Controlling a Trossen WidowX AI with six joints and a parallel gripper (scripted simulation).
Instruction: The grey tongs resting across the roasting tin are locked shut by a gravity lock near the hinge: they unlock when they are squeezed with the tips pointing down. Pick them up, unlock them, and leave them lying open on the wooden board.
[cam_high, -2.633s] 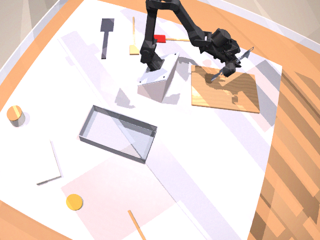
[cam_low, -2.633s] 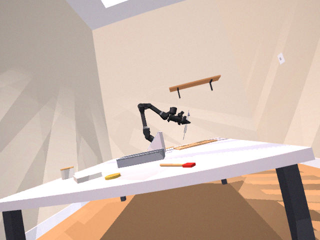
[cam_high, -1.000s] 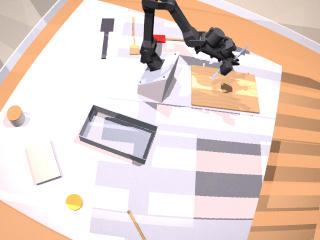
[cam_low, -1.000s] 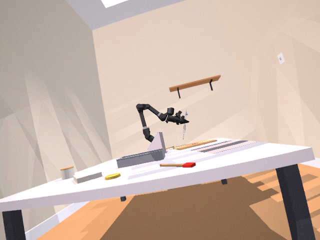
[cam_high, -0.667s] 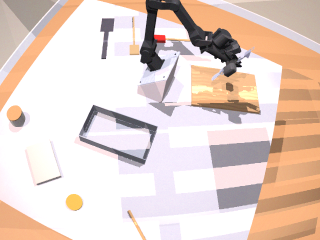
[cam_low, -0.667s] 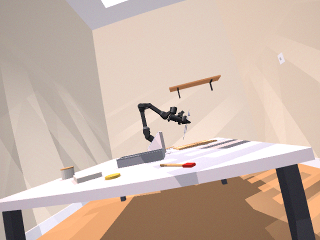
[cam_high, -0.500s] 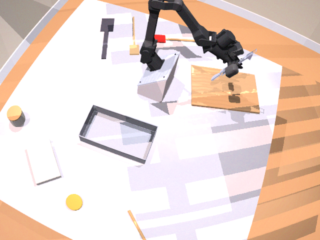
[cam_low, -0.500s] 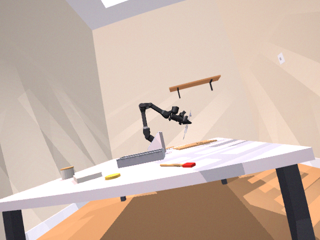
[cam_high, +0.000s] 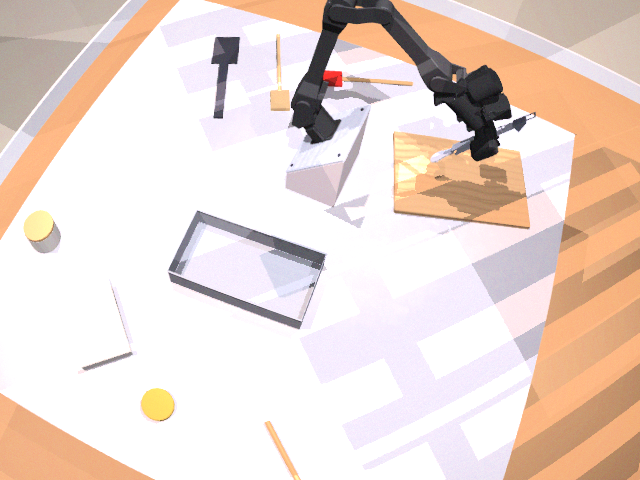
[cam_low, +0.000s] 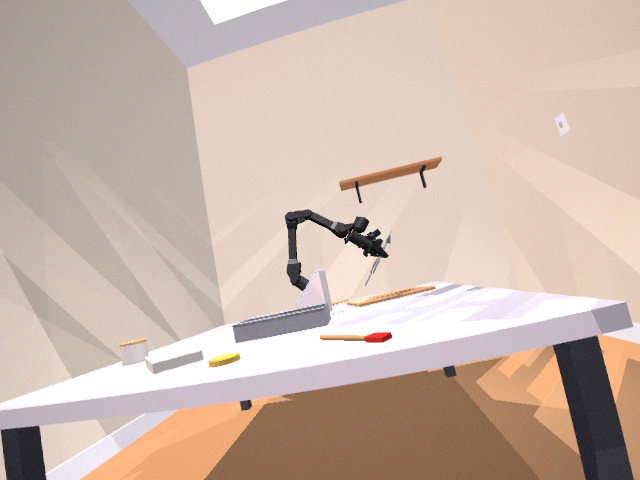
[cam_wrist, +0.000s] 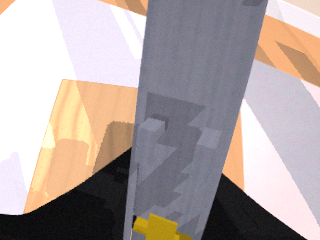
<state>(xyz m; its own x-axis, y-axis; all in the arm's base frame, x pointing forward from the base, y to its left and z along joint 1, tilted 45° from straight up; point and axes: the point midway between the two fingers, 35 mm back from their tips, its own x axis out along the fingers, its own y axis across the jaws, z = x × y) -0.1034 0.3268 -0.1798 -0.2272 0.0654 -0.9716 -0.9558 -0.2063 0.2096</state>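
Note:
My gripper (cam_high: 484, 150) (cam_low: 385, 254) is shut on the grey tongs (cam_high: 445, 153) (cam_low: 375, 266) (cam_wrist: 200, 60) and holds them in the air above the wooden board (cam_high: 413, 202) (cam_low: 392, 296) (cam_wrist: 102, 102). The tongs slant steeply, with the tips low and the hinge end with its dark piece high. In the wrist view their grey body fills the middle, with a yellow piece at the bottom edge; the fingertips are hidden behind it. The arms look close together; whether the lock is engaged I cannot tell. The roasting tin (cam_high: 235, 301) (cam_low: 281, 324) stands empty.
A white wedge stand (cam_high: 311, 180) (cam_low: 313, 297) is at the arm's base, left of the board. A black spatula (cam_high: 226, 50), a wooden spatula (cam_high: 279, 100) and a red-headed one (cam_high: 332, 78) lie behind. A jar (cam_high: 42, 235) and a yellow disc (cam_high: 157, 404) are far left.

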